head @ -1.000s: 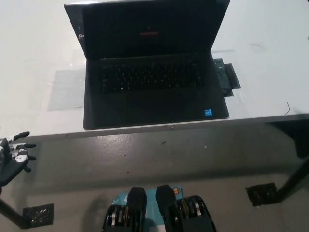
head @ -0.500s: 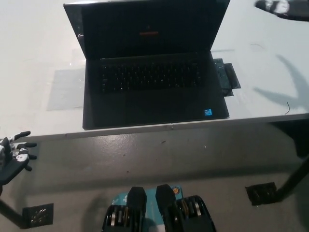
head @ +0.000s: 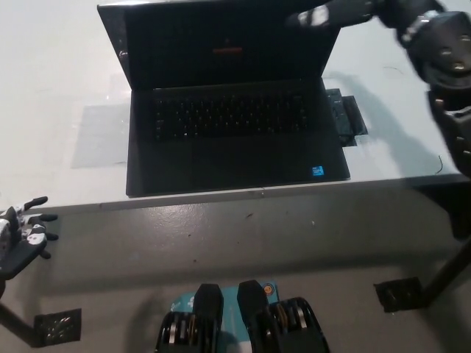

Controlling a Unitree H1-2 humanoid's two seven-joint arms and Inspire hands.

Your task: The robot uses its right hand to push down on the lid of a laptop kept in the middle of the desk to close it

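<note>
Clearly we have the right hand (head: 346,12) up at the top right corner of the lid (head: 221,44), its fingers (head: 313,16) stretched out flat and apart, holding nothing. Whether they touch the lid's top edge or hang just in front of the screen, we cannot tell; the hand is blurred. The laptop (head: 235,140) sits open in the middle of the desk (head: 59,88), its base close to the near edge, lid upright and leaning slightly back.

Our main worry is where the push lands. Pressing at one corner rather than mid-edge could twist the lid on its hinges or swing the whole laptop round on the smooth desk. If the fingers meet the screen face instead of the top edge or the back, we would likely press on the panel and not fold it. A push aimed more forward than downward could slide the base toward the near edge, which is not far off. Fingers curled over the edge could also be pinched between lid and keyboard (head: 228,116) as it shuts.

A dark flat object (head: 347,120) lies just beside the laptop's right side; the forearm (head: 449,66) passing above it could knock it.

Our left hand (head: 22,237) rests low at the lower left, off the desk, fingers spread and empty.
</note>
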